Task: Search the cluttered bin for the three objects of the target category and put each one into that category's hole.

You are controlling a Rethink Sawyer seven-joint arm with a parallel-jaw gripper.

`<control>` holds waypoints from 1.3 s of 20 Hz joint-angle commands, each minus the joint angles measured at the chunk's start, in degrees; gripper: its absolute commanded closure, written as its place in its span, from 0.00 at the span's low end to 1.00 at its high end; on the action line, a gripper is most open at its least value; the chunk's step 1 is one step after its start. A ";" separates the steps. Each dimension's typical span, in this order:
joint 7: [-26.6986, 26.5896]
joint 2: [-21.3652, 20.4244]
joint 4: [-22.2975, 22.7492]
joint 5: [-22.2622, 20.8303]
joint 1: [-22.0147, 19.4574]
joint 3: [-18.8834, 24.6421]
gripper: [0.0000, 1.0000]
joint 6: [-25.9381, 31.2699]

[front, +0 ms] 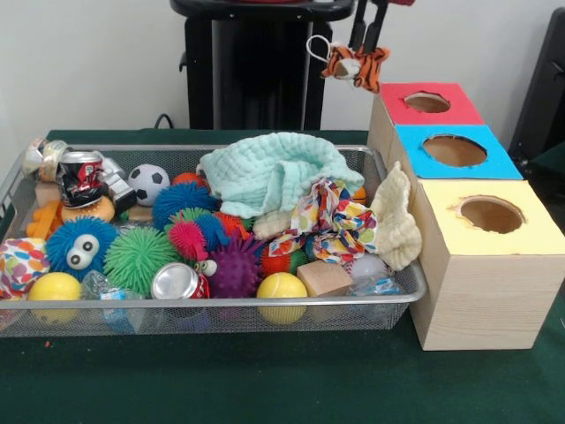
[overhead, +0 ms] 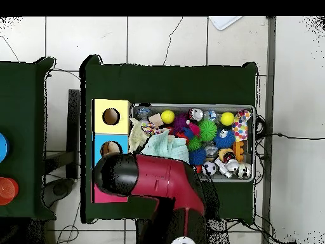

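A small orange, black-striped tiger plush (front: pixel 356 63) hangs in the air at the top of the front view, with my gripper (front: pixel 369 37) shut on it. It dangles just left of and above the red-topped box (front: pixel 428 103), behind the bin's right end. A blue-topped box (front: pixel 455 150) and a yellow-topped box (front: pixel 491 215) stand in a row in front of the red one, each with a round hole. In the overhead view my red arm (overhead: pixel 165 181) covers the gripper and most of the red box.
The wire mesh bin (front: pixel 212 314) holds a mint cloth (front: pixel 269 172), a patterned cloth (front: pixel 327 221), a cream cloth (front: pixel 395 221), several spiky balls, two crushed cans, a soccer ball (front: pixel 148 182), yellow balls and a wooden block (front: pixel 323 277).
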 commanded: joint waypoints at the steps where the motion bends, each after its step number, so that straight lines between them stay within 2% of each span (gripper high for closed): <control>1: 18.18 -1.85 12.26 3.36 3.16 -2.49 1.00 -4.09; 5: 20.61 -1.80 14.89 4.01 5.87 -3.15 1.00 -7.57; 10: 20.82 1.91 18.55 5.51 5.36 -1.29 1.00 -16.87; 12: 21.63 3.01 18.83 6.52 5.62 -0.70 1.00 -18.48; 18: 26.44 6.55 14.61 10.53 10.81 -1.21 1.00 -17.20; 21: 27.21 8.28 12.55 11.47 13.18 -2.53 1.00 -16.75; 26: 25.67 10.14 11.18 13.17 13.80 -3.53 1.00 -16.46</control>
